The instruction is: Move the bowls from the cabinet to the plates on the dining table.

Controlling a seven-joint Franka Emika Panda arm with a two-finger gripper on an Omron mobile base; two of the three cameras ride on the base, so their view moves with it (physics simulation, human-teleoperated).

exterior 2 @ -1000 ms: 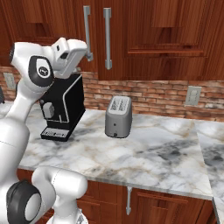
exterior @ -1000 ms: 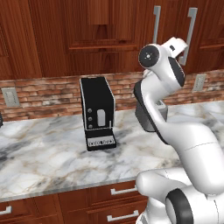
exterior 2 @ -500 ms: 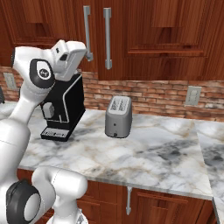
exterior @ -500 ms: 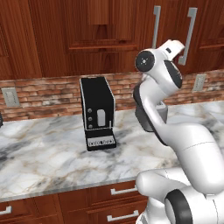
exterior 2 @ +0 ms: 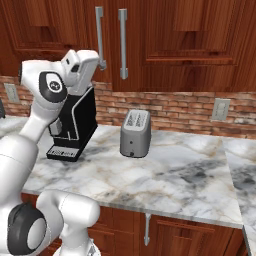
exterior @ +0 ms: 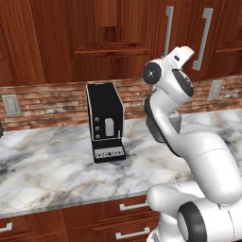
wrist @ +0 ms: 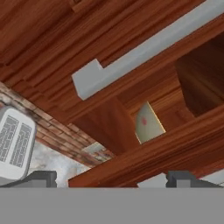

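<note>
Facing the gripper point(wrist: 109, 178), a red-brown cabinet point(exterior: 108, 42) with silver handles point(exterior 2: 122, 44)

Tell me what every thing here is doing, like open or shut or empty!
cabinet: doors partly open.
gripper: jaws open, empty, up by the left door's handle.
toaster: upright on the counter, slots empty.
coffee machine: upright on the counter, nothing under its spout.
</note>
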